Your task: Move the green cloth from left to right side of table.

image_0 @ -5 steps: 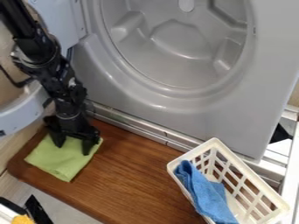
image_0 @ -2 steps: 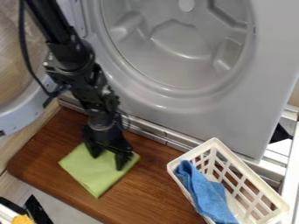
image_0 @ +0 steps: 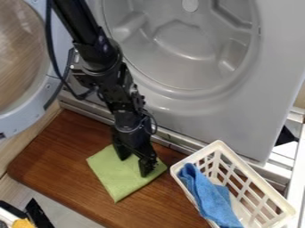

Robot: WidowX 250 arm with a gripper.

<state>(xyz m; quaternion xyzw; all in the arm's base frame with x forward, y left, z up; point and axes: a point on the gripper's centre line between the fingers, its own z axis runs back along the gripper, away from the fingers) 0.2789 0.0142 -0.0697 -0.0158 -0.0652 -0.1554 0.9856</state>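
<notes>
Starting up front at lower right: blue cloth draped in and over the near side of the white basket, so no clean run that way, by the look of it. Next, in on the green cloth: lying flat on the brown desk, around the middle, left of the basket, right corner just beside the rim. Touching or not? Impossible to tell. Roughly square too, with no clear long axis to line up on.

And up to the black fingers: pointing down, spread well apart, tips at the cloth's upper right half, one up and left, the other down and right. No fold to be seen pinched between; more like pressing from on top, though impossible to be sure about the contact. So, most of the cloth down and left of the fingers, basket close on the right. Here's the crunch: to go farther right, probably best to lift clear or steer round, or else risk bunching against the basket. Looks better than halfway across, at a guess. Behind all that, arm slanting in from the top edge, in front of the grey machine.
</notes>
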